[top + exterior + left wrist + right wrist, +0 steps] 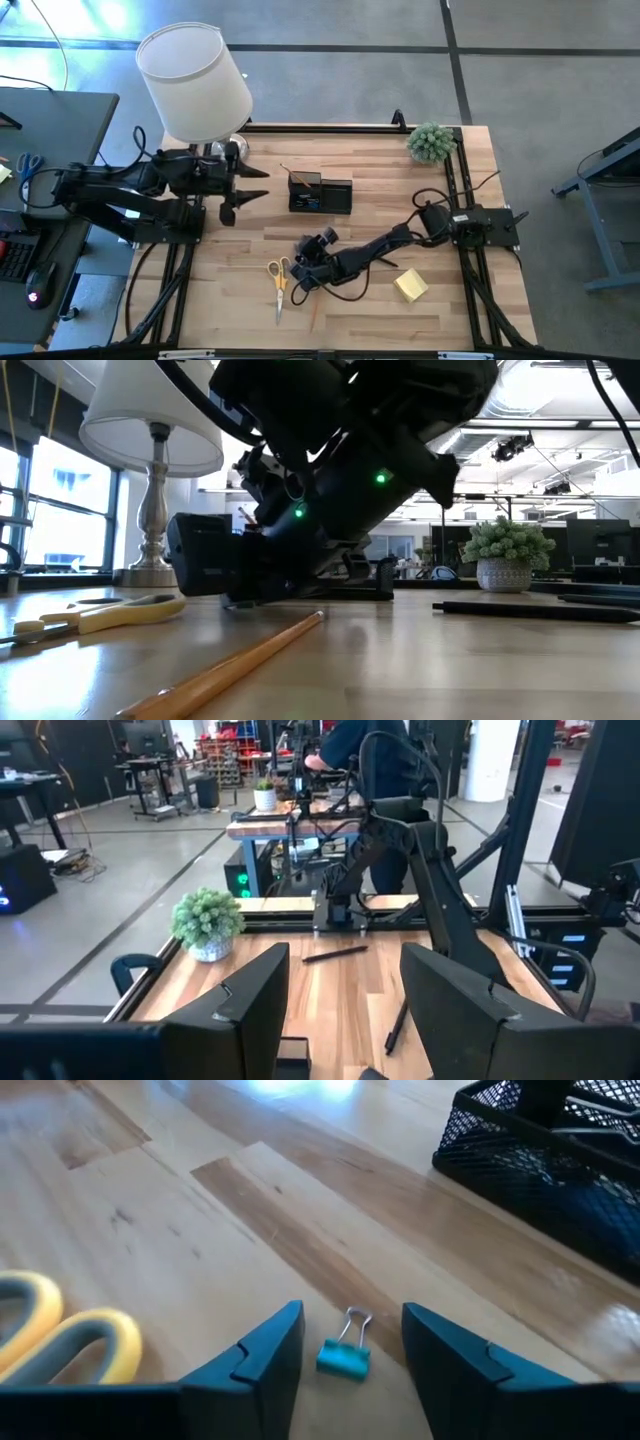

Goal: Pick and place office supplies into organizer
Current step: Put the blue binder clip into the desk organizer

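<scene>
While both arms' fingers gape empty, a blue clip (343,1357) lies on the wooden table (150,1230).

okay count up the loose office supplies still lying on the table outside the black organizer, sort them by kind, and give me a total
Scissors: 1
Sticky-note pad: 1
Pencil: 1
Binder clip: 1
Pens: 2
Total: 6

The organizer already holds some items; those are not counted.

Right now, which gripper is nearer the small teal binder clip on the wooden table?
Right gripper: open fingers flank the small teal binder clip. Left gripper hangs open beyond the black mesh organizer.
</scene>
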Robot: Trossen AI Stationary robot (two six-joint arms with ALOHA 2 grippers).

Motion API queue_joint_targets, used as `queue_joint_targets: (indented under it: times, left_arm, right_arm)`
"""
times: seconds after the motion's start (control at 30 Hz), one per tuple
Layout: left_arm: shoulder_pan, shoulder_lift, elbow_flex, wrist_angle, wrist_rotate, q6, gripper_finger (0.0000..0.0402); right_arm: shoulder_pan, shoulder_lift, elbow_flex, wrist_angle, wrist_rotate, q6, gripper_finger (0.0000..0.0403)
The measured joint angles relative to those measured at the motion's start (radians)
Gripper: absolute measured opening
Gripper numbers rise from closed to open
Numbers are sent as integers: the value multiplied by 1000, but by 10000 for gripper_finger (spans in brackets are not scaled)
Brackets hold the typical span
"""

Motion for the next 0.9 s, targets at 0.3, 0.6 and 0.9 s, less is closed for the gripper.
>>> queue_joint_targets:
  times: [0.3, 0.6, 0.9]
  left_arm:
    - [0, -13, 0, 4, -49, 2, 184]
    - [0, 15, 0, 22, -63, 1, 184]
    - [0, 34, 0, 61, -62, -9, 184]
  right_arm:
    - [18, 0, -1, -11, 9, -3, 106]
    - [20, 0, -2, 4, 22, -29, 48]
    - [27, -27, -7, -40, 46, -89, 64]
